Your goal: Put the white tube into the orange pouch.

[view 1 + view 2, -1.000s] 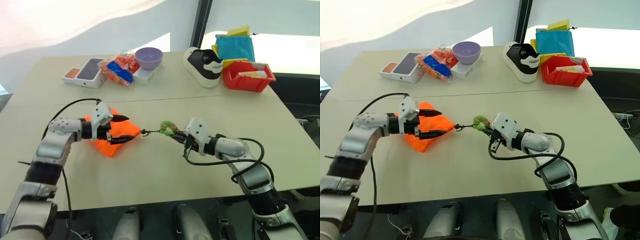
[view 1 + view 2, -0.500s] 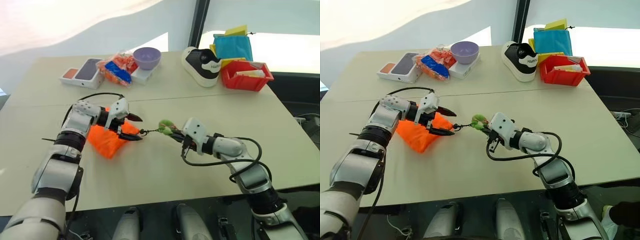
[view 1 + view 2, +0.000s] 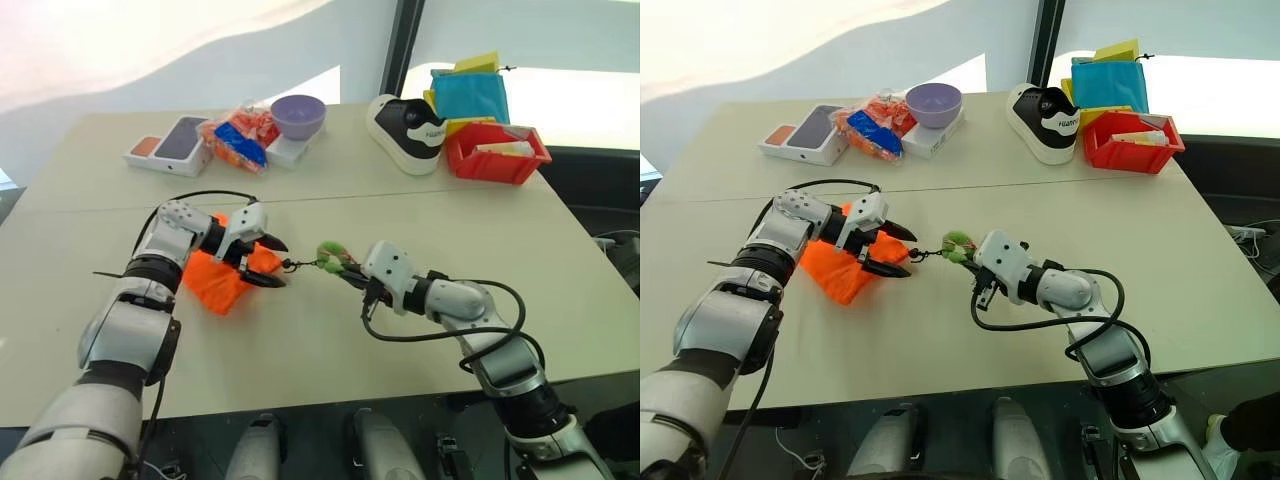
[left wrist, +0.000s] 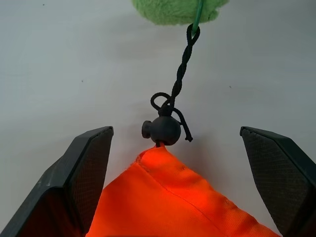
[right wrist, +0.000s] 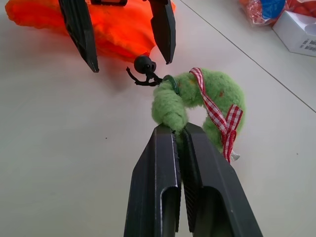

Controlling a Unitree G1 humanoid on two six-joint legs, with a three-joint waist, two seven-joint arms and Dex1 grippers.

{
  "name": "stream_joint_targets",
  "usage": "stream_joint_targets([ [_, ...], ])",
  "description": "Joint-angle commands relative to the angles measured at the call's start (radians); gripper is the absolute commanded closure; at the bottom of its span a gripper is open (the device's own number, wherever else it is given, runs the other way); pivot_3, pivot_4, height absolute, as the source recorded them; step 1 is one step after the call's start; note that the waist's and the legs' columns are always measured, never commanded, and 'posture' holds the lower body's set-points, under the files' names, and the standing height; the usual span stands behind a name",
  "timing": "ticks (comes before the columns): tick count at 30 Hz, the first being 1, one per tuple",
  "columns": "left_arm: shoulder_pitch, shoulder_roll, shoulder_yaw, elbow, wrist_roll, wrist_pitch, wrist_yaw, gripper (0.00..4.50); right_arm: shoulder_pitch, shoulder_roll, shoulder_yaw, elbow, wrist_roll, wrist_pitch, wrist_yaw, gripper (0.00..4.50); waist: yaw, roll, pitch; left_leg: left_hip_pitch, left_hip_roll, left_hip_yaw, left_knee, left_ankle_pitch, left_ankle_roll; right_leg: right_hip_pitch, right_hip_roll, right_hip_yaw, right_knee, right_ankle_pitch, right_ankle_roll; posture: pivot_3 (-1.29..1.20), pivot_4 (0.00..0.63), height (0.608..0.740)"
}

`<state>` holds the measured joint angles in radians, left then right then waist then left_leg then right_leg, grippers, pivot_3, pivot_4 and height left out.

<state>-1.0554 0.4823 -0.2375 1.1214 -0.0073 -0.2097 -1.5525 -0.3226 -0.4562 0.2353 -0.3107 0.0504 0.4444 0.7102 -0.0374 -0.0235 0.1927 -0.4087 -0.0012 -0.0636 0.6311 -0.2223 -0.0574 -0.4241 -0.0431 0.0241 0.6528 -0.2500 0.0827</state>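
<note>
My right hand (image 5: 178,129) is pinched shut on the green tassel (image 5: 197,101) at the end of the black cord (image 4: 180,69), low over the worktop (image 3: 330,345) nearest me. Just past it my left hand (image 3: 890,250) hangs with its fingers spread wide around the gathered neck of the orange pouch (image 3: 215,280) — gripping nothing, the black cord stopper (image 4: 162,129) sitting between them. The pouch lies flat and its mouth looks cinched; I cannot see the white tube anywhere, so I cannot tell whether it is already inside or elsewhere. The risks, as I judge them: if I close the left hand on the stopper rather than the fabric, a pull on the tassel will only drag the whole pouch across the smooth top; if I tug too hard the tassel may slip from my right fingers, being soft and fluffy. The worktop is pale beige, two slabs meeting at a seam that runs across behind the pouch. Farther back sit a phone box (image 3: 170,145), an orange-and-blue snack packet (image 3: 238,140), a purple bowl (image 3: 298,115) on a small white box, a white-and-black shoe (image 3: 408,130), and a red bin (image 3: 495,152) with blue and yellow pouches behind it. Beyond are a pale wall and a dark window frame.
</note>
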Motion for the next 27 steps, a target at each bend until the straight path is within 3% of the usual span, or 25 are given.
stream_joint_targets([
  [1, -0.009, -0.009, 0.019, 0.017, 0.012, -0.005, -0.004, 0.10, -0.006, -0.007, 0.002, -0.050, -0.001, -0.021, -0.003, 4.46, 0.000, 0.000, 0.000, 0.000, 0.000, 0.000, 0.000, 0.000, 0.000, 0.000, 0.000, 0.000, 0.000, 0.000, 0.000, 0.00, 0.150, 0.740],
  [14, -0.018, -0.011, 0.021, 0.012, 0.036, -0.009, -0.044, 0.10, 0.020, -0.082, -0.018, -0.096, 0.026, -0.018, 0.059, 4.46, 0.001, 0.000, 0.000, 0.000, 0.000, 0.000, 0.000, 0.000, 0.000, 0.000, 0.000, 0.000, 0.001, 0.000, 0.000, 0.00, 0.150, 0.740],
  [22, 0.021, 0.028, -0.039, -0.044, 0.001, -0.016, -0.062, 0.10, 0.100, -0.166, 0.005, -0.244, 0.093, 0.048, 0.137, 4.46, -0.001, 0.000, 0.000, 0.000, 0.000, -0.001, 0.001, 0.000, 0.000, 0.000, 0.000, 0.000, 0.002, 0.000, 0.001, 0.00, 0.150, 0.740],
  [27, 0.032, 0.040, -0.074, -0.089, -0.040, -0.009, -0.062, 0.10, 0.082, -0.164, 0.015, -0.246, 0.086, 0.059, 0.126, 4.46, -0.002, 0.000, 0.000, 0.001, 0.000, -0.001, 0.001, 0.000, 0.000, 0.000, 0.000, 0.000, 0.002, 0.000, 0.001, 0.00, 0.150, 0.740],
])
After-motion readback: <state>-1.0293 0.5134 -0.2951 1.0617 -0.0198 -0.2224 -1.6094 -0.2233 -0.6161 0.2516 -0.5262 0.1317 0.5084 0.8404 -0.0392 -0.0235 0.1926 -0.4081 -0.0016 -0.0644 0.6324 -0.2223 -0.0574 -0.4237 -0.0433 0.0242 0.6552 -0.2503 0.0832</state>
